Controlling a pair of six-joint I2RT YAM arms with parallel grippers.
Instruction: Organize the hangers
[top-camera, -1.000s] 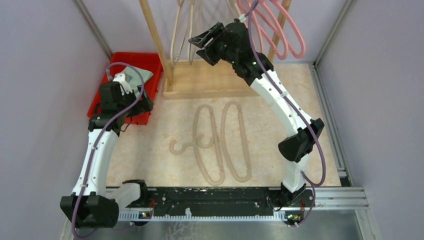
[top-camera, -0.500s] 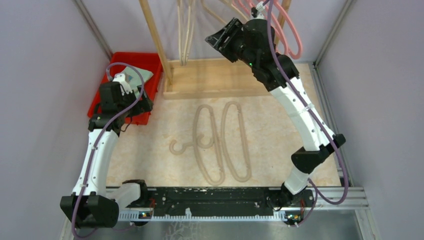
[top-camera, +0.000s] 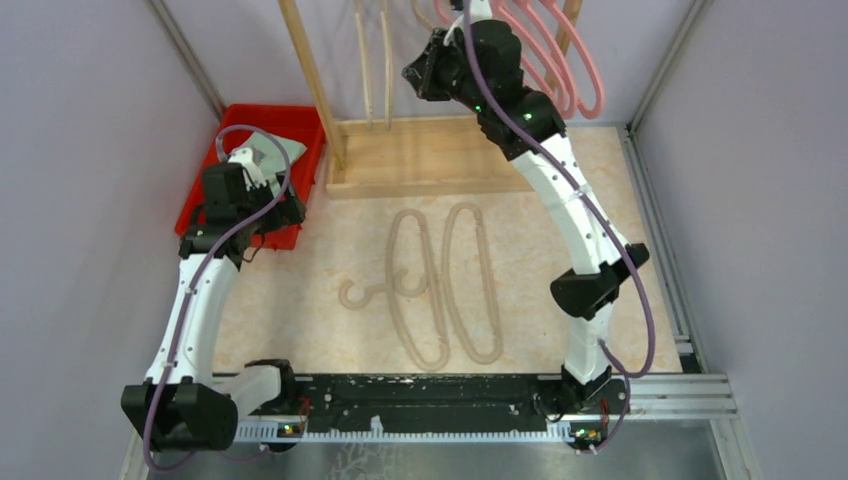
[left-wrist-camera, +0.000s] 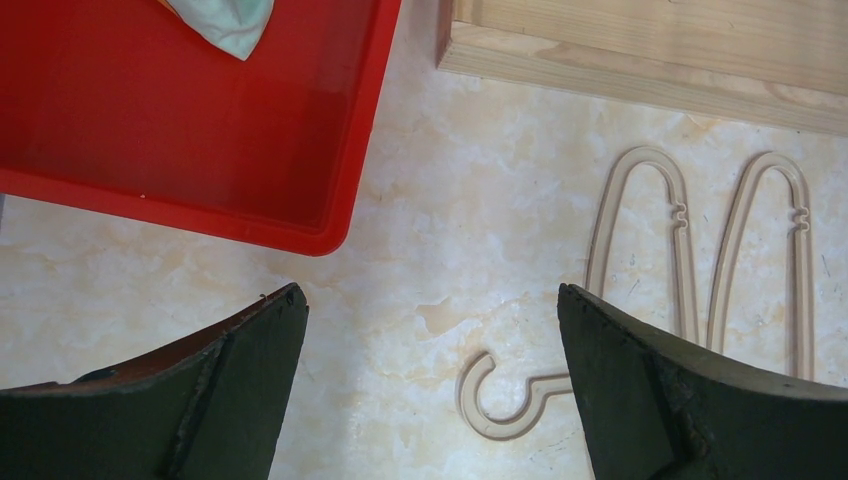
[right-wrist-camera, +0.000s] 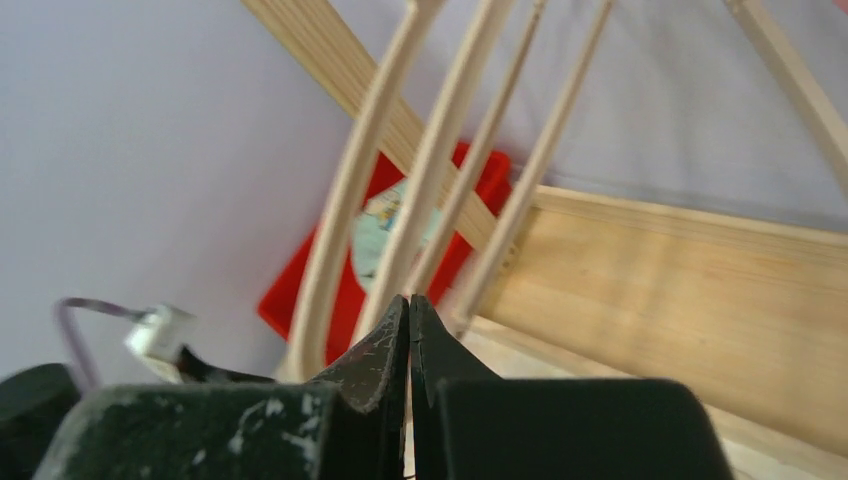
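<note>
Two beige hangers (top-camera: 472, 280) lie side by side on the table, hooks toward the near left; the left wrist view shows their loops (left-wrist-camera: 648, 155) and one hook. More beige hangers (top-camera: 372, 60) hang on the wooden rack, with pink hangers (top-camera: 565, 60) to their right. My right gripper (top-camera: 418, 68) is raised at the rack between the two groups. It is shut on nothing (right-wrist-camera: 409, 298), just in front of the hanging beige hangers (right-wrist-camera: 440, 150). My left gripper (top-camera: 270, 215) hovers wide open (left-wrist-camera: 430, 290) over the table by the red bin's corner, holding nothing.
A red bin (top-camera: 255, 125) with a pale cloth (top-camera: 270, 150) in it stands at the back left. The rack's wooden base (top-camera: 430, 160) and slanted post (top-camera: 310, 80) cross the back of the table. Purple walls close both sides.
My right gripper has closed from open and swung right, then back left along the rack. The hanging beige hangers have shifted. The left arm is still.
</note>
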